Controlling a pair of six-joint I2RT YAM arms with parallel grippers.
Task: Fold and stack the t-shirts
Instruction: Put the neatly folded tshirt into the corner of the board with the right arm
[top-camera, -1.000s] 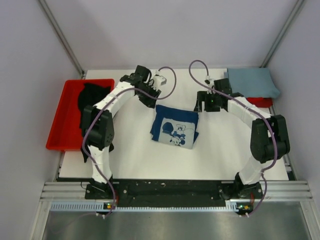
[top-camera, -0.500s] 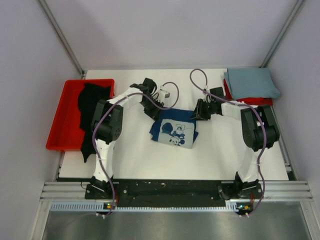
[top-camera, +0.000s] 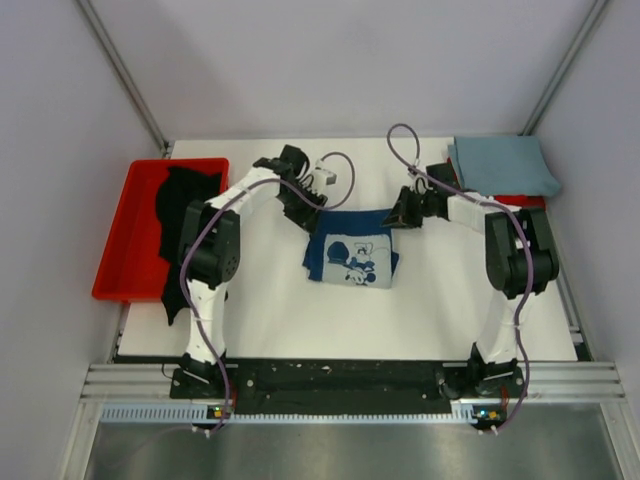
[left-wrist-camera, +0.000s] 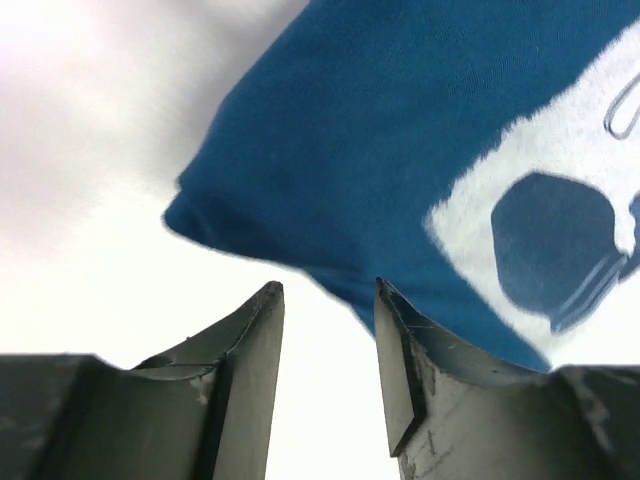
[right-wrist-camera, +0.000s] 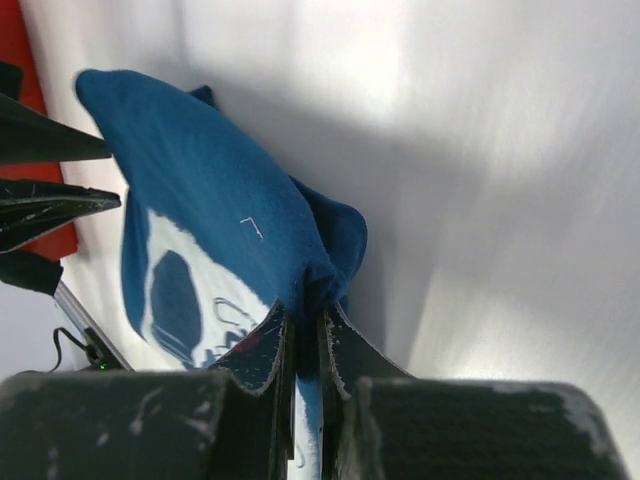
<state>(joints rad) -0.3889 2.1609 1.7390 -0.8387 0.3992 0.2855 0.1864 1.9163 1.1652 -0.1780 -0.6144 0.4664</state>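
Note:
A folded navy t-shirt (top-camera: 350, 260) with a white print lies mid-table. My right gripper (top-camera: 398, 218) is at its back right corner, and in the right wrist view the gripper (right-wrist-camera: 305, 318) is shut on a bunched fold of the navy t-shirt (right-wrist-camera: 220, 215). My left gripper (top-camera: 304, 214) hovers at the back left corner. In the left wrist view the left gripper (left-wrist-camera: 328, 300) is open, only white table between its fingers, with the navy t-shirt (left-wrist-camera: 400, 150) just beyond the tips. A black t-shirt (top-camera: 182, 205) lies in the red tray (top-camera: 122, 250). A pale grey-blue t-shirt (top-camera: 503, 165) lies folded at the back right.
The red tray sits at the table's left edge, the black t-shirt spilling over its near side. A folded red t-shirt shows under the grey-blue t-shirt. Purple cables loop above both wrists. Grey walls enclose the table on three sides.
The right gripper has closed on the navy t-shirt's back right corner. The left gripper came down to the back left corner and opened wider. The shirt's back edge has been pulled straighter.

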